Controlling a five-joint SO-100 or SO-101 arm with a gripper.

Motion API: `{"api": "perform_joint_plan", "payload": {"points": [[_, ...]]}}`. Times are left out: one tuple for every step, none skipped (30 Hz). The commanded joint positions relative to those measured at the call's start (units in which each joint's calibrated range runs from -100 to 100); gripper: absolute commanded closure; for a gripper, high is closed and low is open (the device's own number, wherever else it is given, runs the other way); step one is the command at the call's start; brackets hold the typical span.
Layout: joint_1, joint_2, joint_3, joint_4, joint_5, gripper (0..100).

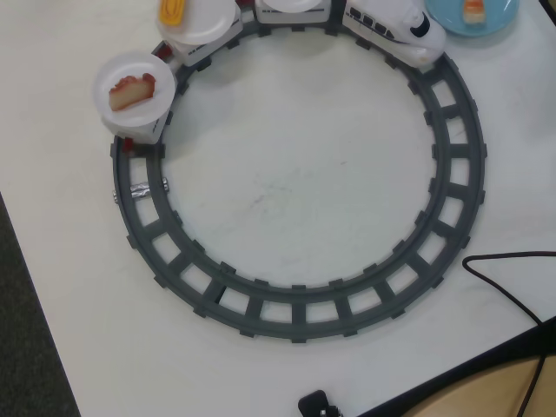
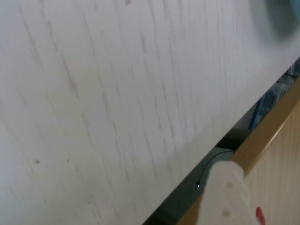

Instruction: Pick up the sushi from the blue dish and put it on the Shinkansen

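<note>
In the overhead view the sushi (image 1: 473, 10), orange over white rice, lies on the blue dish (image 1: 504, 19) at the top right edge, partly cut off. The Shinkansen (image 1: 395, 30) stands on the grey ring track (image 1: 300, 313) just left of the dish, nose toward it. Its cars carry white plates (image 1: 208, 26). The arm does not show in the overhead view. In the wrist view only one white finger (image 2: 224, 197) of my gripper shows, at the bottom right over the table edge. The other finger is out of frame and the view is blurred.
One plate (image 1: 130, 61) holds a pink-red and cream piece (image 1: 132, 89); another holds a yellow egg piece (image 1: 172, 10). A black cable (image 1: 512, 282) lies at the table's right edge. A wooden surface (image 2: 276, 159) lies beyond that edge. A blurred blue-grey shape (image 2: 281, 16) sits at the wrist view's top right.
</note>
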Motion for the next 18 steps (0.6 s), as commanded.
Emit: {"api": "perform_joint_plan", "payload": {"points": [[1.6,-0.6,-2.6,-1.2,1.2,71],[3.5,-0.6,-3.6,-1.3,2.8,71],[4.9,-0.6,-4.8,-1.3,5.0,71],[5.4,-0.6,-6.1,-1.3,6.8,71],[5.3,-0.6,-6.8,-1.3,7.7,71],[4.8,-0.6,-7.3,-1.3,8.1,71],[4.2,-0.6,-7.5,-1.3,8.4,71],[3.6,-0.5,-8.3,-0.8,8.6,71],[3.4,-0.3,-9.6,-0.6,8.6,71],[3.4,0.0,-11.4,-0.4,8.6,71],[3.4,0.4,-13.7,-0.1,8.6,71],[3.4,0.4,-16.3,1.2,8.6,71],[3.4,0.4,-19.3,2.7,8.6,71],[3.4,0.4,-22.3,4.1,8.6,71],[3.3,0.4,-25.3,5.6,8.6,71],[3.3,0.5,-28.3,6.9,8.6,71],[3.0,0.5,-30.6,7.6,8.6,71],[2.3,0.6,-33.3,8.6,8.6,71]]}}
